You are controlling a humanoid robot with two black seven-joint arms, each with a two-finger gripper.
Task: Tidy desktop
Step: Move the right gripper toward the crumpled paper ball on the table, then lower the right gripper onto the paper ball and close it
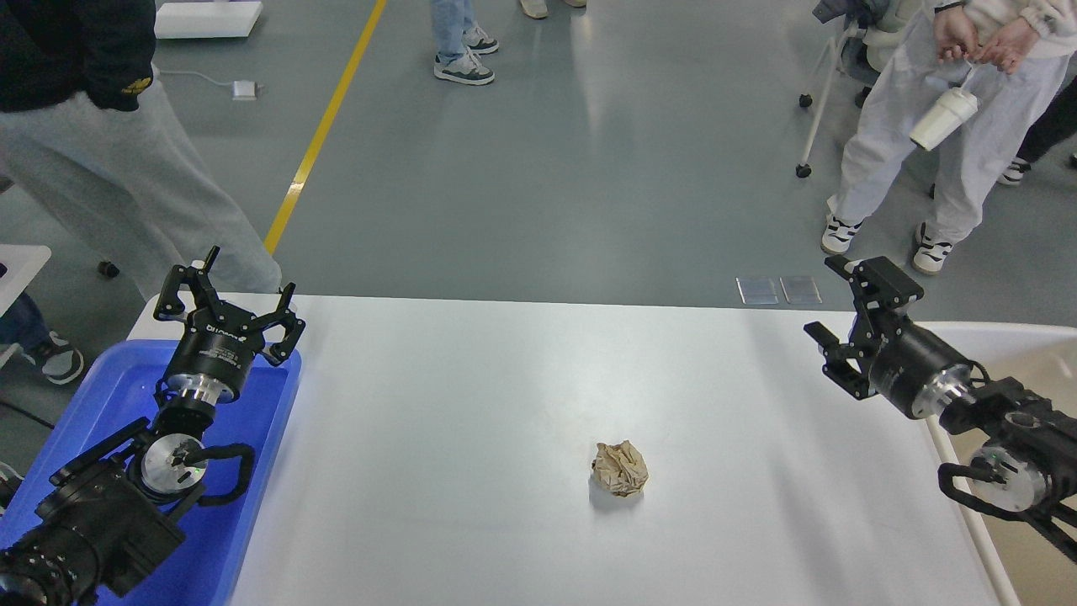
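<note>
The white desktop (471,396) fills the lower part of the head view. A crumpled brown paper ball (620,468) lies on it, right of centre and toward the front. My left gripper (244,284) is open and empty, held over the far end of the blue tray at the table's left edge. My right gripper (829,301) is open and empty, held over the table's far right part, well apart from the paper ball.
A blue plastic tray (252,505) lies along the left edge under my left arm. A cream-rimmed beige bin (1001,539) stands at the right edge. People stand on the floor beyond the far edge, one (934,101) holding a white cup.
</note>
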